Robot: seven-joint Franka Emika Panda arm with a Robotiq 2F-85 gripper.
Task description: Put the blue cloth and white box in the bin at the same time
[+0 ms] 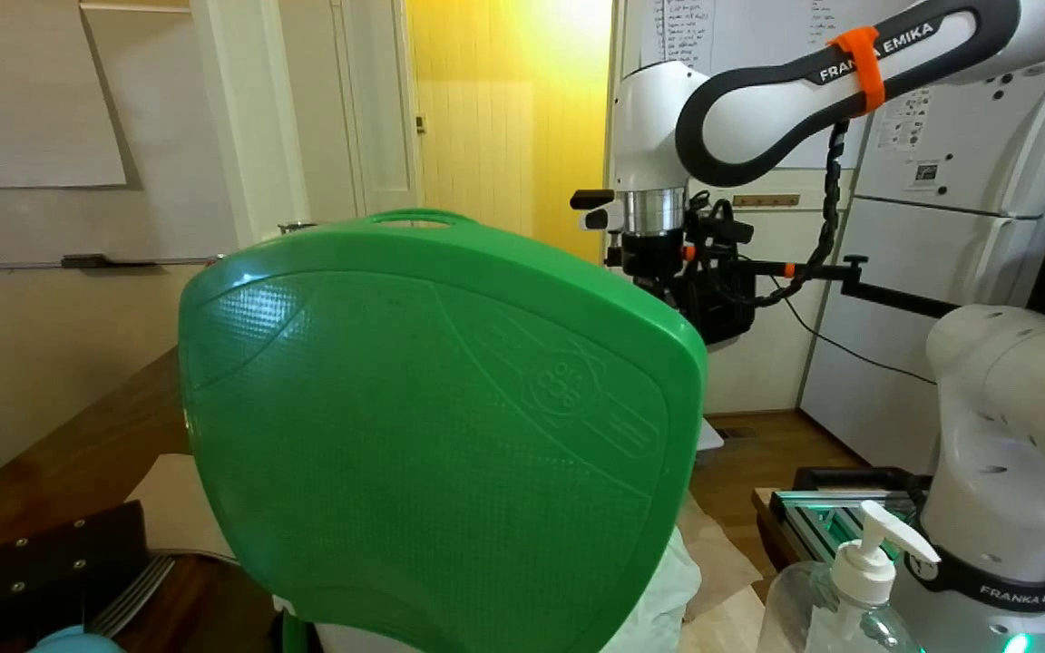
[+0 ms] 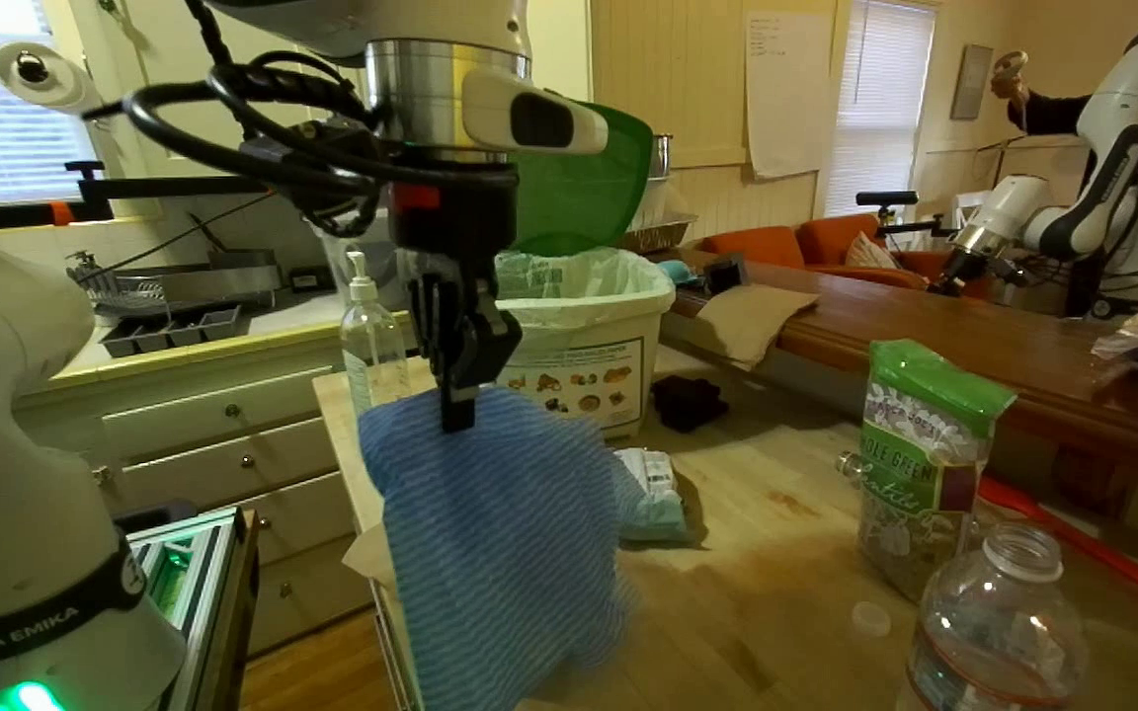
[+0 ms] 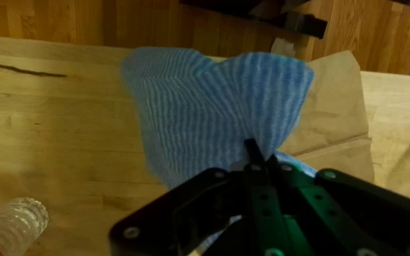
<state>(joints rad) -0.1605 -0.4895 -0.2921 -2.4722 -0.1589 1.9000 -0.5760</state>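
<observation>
My gripper [image 2: 458, 407] is shut on the blue striped cloth [image 2: 500, 543], which hangs from the fingertips above the wooden counter in an exterior view. In the wrist view the fingers [image 3: 263, 156] pinch the cloth [image 3: 198, 121], which spreads out beyond them. The bin [image 2: 579, 341] is white with a pale liner and stands behind the gripper. Its green lid [image 2: 584, 183] is raised open; the lid [image 1: 441, 426] fills the middle of an exterior view and hides the fingers there. A white and pale teal packet [image 2: 656, 494] lies before the bin. I cannot make out a separate white box.
A pump bottle [image 2: 371, 341] stands beside the bin. A green lentil bag [image 2: 930, 469] and an open clear bottle [image 2: 999, 632] stand on the counter. A dark crumpled item [image 2: 688, 403] lies near the bin. Brown paper [image 3: 333, 117] lies at the counter's edge.
</observation>
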